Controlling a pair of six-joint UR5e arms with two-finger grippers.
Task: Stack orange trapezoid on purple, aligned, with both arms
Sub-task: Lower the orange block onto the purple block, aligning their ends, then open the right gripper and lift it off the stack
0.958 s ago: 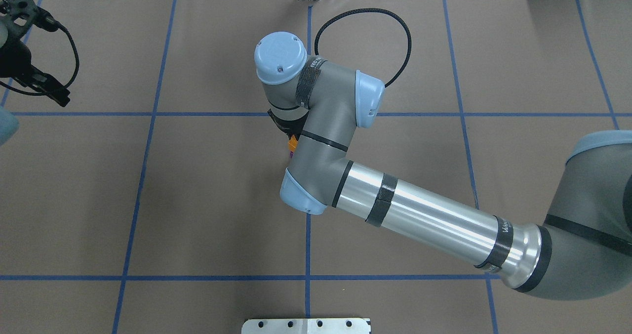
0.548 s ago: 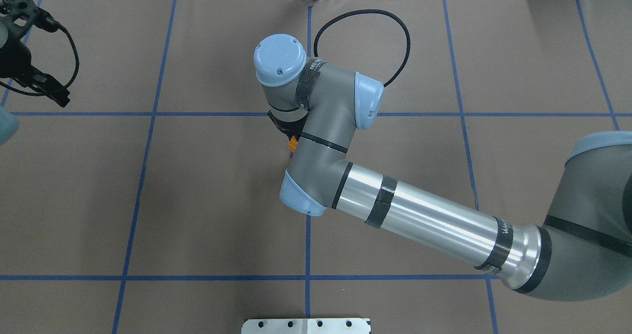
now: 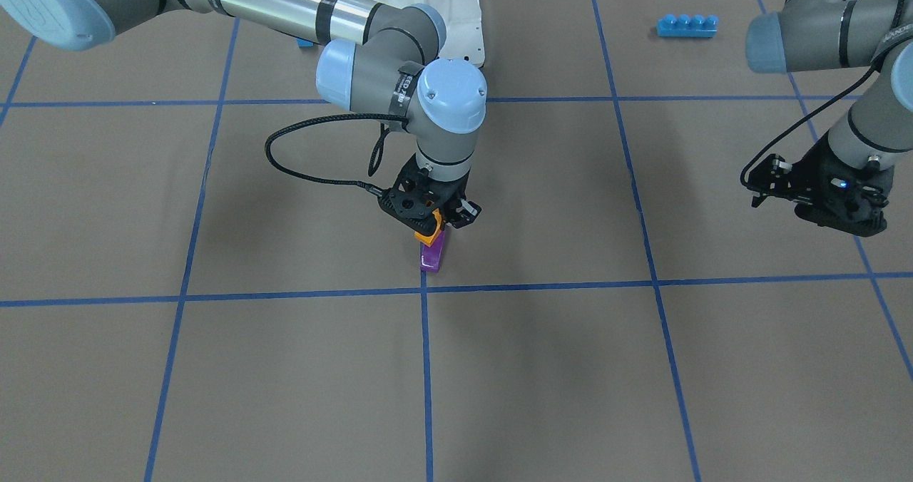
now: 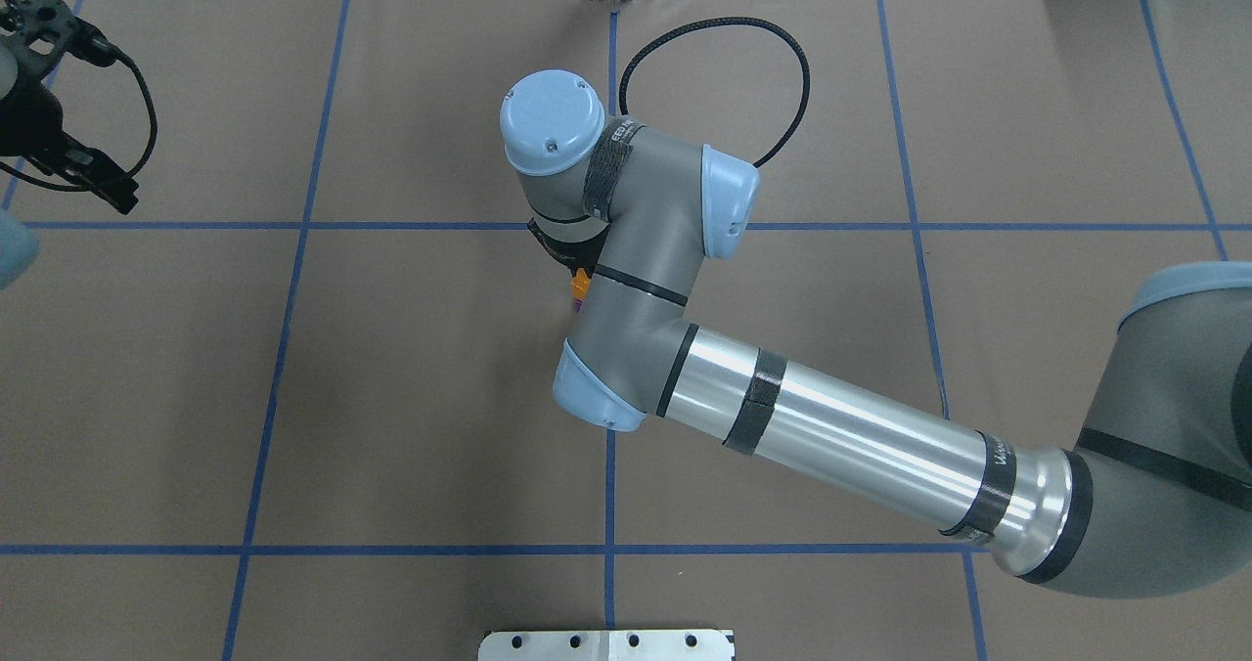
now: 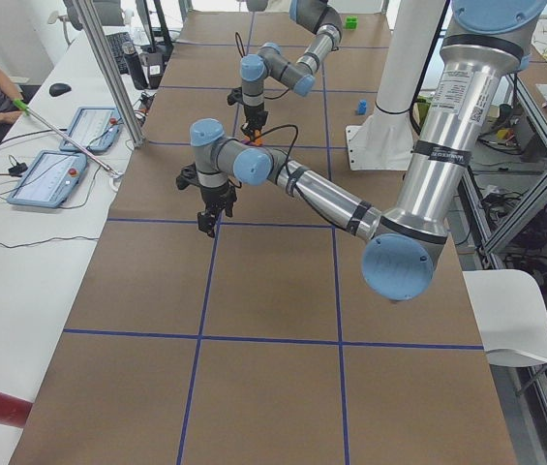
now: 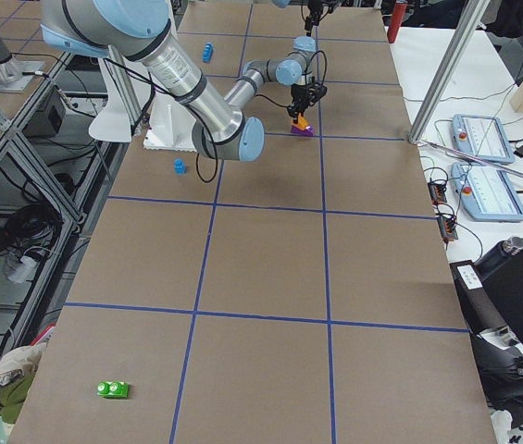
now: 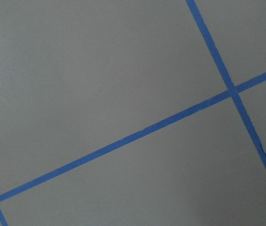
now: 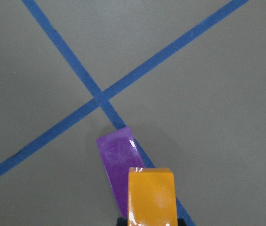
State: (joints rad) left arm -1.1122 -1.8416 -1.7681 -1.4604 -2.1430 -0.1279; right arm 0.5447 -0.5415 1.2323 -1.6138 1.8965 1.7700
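My right gripper [image 3: 436,222] is shut on the orange trapezoid [image 3: 428,233] and holds it just over the purple brick [image 3: 432,256], which lies on the table beside a tape crossing. In the right wrist view the orange trapezoid [image 8: 150,197] overlaps the near right part of the purple brick [image 8: 117,162], and the purple one is turned at an angle to it. I cannot tell if they touch. In the overhead view the right arm hides most of the orange trapezoid [image 4: 581,283]. My left gripper [image 3: 820,197] hangs over bare table far to the side, holding nothing; I cannot tell its jaw state.
A long blue four-stud brick [image 3: 687,26] lies at the back near the left arm. A small blue brick [image 6: 180,166] lies by the white robot base [image 3: 456,11]. A green brick [image 6: 113,389] lies at the table's far end. Blue tape lines grid the brown table.
My right arm's wrist has stayed in place with the orange trapezoid still held. My left gripper has not moved.
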